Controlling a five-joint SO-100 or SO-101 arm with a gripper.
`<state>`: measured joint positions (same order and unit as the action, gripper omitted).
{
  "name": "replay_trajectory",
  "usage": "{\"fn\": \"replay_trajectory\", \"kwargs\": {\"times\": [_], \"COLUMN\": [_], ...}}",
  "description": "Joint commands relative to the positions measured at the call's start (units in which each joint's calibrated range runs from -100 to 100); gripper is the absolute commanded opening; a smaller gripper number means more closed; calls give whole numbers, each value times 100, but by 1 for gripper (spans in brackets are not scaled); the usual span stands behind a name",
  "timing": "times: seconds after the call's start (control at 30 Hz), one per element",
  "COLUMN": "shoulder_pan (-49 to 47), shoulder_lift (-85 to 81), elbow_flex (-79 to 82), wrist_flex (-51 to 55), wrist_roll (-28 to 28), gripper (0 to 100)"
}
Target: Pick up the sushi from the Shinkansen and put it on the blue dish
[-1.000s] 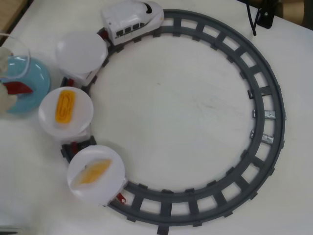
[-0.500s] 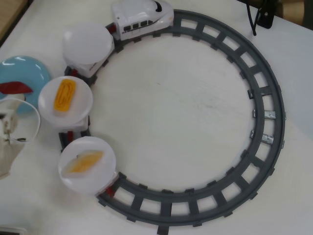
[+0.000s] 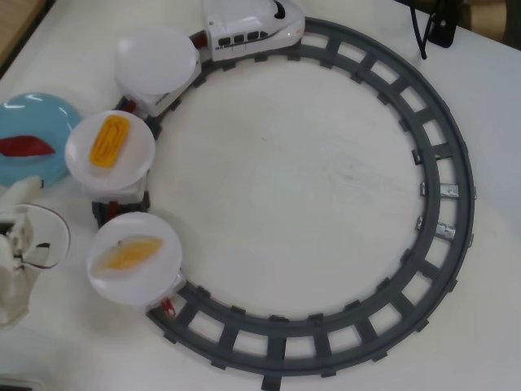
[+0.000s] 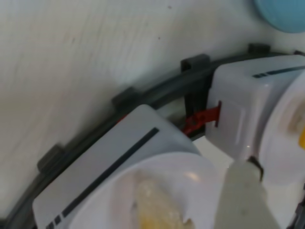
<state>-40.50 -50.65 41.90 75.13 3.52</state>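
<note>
Resting: one sushi on blue dish; Shinkansen pulling three plates; pincer state unclear.

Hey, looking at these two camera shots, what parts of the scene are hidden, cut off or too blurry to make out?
- Gripper: overhead view, cut off by the left edge; open or shut is unclear.
- Blue dish: overhead view, left side cropped; wrist view shows only a corner.
- Shinkansen: overhead view, roof cut by the top edge.
- Pale piece: wrist view, blurred and cropped by the bottom edge.
</note>
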Motion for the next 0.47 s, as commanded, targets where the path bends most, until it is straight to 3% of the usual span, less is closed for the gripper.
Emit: {"fn": "replay_trajectory", "kwargs": {"times": [0.0,0.43], "shoulder_pan": [-8,53], "shoulder_lift": [-314,-472], "elbow_flex": [3,-15], "wrist_flex": [-94,-60], "wrist_roll": [4,-7], "gripper": [31,31]}}
